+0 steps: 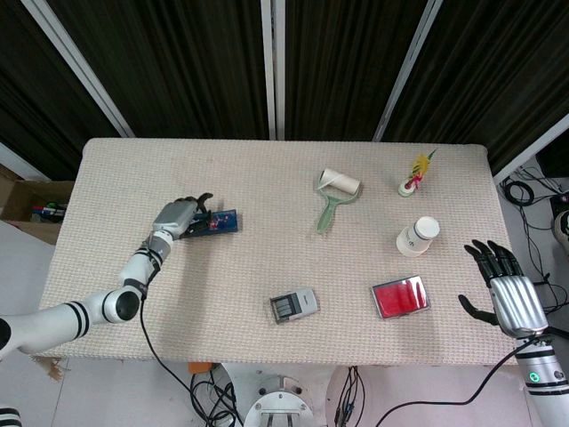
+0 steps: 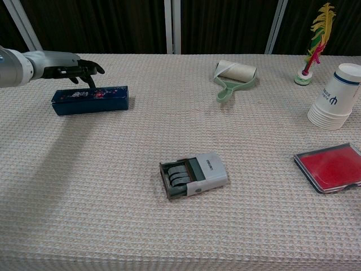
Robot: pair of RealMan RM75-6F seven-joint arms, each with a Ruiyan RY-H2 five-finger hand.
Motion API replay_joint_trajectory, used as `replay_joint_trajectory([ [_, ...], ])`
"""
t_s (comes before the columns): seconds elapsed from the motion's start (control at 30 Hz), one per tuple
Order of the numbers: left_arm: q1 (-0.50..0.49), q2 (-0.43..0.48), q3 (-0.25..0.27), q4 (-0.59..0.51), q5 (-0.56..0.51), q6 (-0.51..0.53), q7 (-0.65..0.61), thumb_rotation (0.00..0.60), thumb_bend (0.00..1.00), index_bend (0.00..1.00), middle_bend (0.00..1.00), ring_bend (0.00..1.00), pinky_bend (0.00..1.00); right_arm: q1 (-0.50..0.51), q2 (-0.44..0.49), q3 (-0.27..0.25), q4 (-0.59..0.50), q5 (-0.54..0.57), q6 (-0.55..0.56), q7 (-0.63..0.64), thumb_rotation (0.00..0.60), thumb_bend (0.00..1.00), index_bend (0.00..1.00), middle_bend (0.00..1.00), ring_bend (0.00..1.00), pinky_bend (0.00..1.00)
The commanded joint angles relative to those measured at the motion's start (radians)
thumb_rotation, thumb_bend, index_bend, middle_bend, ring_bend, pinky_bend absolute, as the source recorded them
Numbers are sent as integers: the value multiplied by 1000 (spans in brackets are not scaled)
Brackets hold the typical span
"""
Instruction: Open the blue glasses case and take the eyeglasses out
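Lying closed on the left side of the beige woven tablecloth (image 2: 113, 186), the long dark-blue glasses case with a floral print (image 2: 90, 100) has the left hand (image 2: 76, 70) directly over its far edge. The chest view shows dark fingertips (image 2: 90, 82) pointing down onto the lid's rear edge, fingers spread and gripping nothing; whether they actually touch the lid cannot be told. From the head view the same left hand (image 1: 181, 216) covers most of the case (image 1: 225, 222), leaving only its right end visible, so the lid's seam shows only from the chest camera.

Only the head view shows the right hand (image 1: 507, 289), released, with fingers splayed, hovering off the table's right edge.

Elsewhere sit a pale-green-handled lint roller (image 2: 231, 77), a stack of white paper cups (image 2: 334, 99), a red flat case in a clear sleeve (image 2: 330, 166), a grey stamp-like device (image 2: 193, 175), and a yellow-and-pink feather shuttlecock (image 2: 313, 45) standing upright.
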Motion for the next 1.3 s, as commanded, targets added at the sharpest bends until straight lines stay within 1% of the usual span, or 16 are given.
replay_joint_trajectory([
  [0.03,4,31,17,-97,-34,67,41,0,515,67,290,120,143,-3,0,-2,2,-2,4,3,600,202,123,102,0,107],
  [0.2,16,50,36,-206,-14,148,84,0,511,67,287,120,148,-8,0,-4,8,-8,14,12,600,202,122,102,0,107],
  [0.23,18,51,38,-218,-1,159,87,15,502,68,276,120,151,-9,0,-5,9,-8,15,14,600,202,122,102,0,107],
  [0.27,23,53,42,-226,20,177,94,64,473,68,253,120,156,-10,0,-5,11,-9,16,17,600,202,122,102,0,107],
  [0.37,36,58,60,-222,91,222,116,244,416,72,208,119,159,-11,0,-7,15,-12,19,22,600,202,122,102,0,107],
  [0.4,42,64,72,-215,121,236,129,283,414,72,201,119,157,-12,0,-7,16,-13,20,24,600,202,122,102,0,107],
  [0.47,49,73,91,-207,177,247,141,403,405,72,170,110,148,-14,-2,-7,18,-14,22,27,600,202,122,102,0,107],
  [0.53,59,81,111,-201,225,253,149,490,389,72,143,100,142,-14,-5,-7,22,-14,23,30,600,202,122,102,0,107],
  [0.57,63,85,119,-200,250,249,145,543,375,72,130,95,139,-13,-6,-8,23,-14,22,30,600,202,122,102,0,107],
  [0.63,68,85,127,-197,280,241,137,595,363,72,118,91,136,-12,-8,-8,23,-16,19,29,600,202,122,102,0,107],
  [0.77,62,73,133,-173,312,211,133,600,362,73,118,90,135,-9,-9,-8,20,-19,17,24,600,202,122,102,0,107],
  [0.97,41,52,134,-127,284,167,183,600,362,86,119,90,135,-15,-4,-8,14,-17,26,21,600,202,122,102,0,107],
  [1.1,34,44,124,-111,254,139,182,600,375,120,149,90,135,-18,-7,-9,17,-13,25,26,600,202,122,102,0,107],
  [1.3,24,42,116,-102,239,114,181,600,397,158,167,91,135,-18,-9,-10,20,-14,22,26,600,202,122,102,0,107],
])
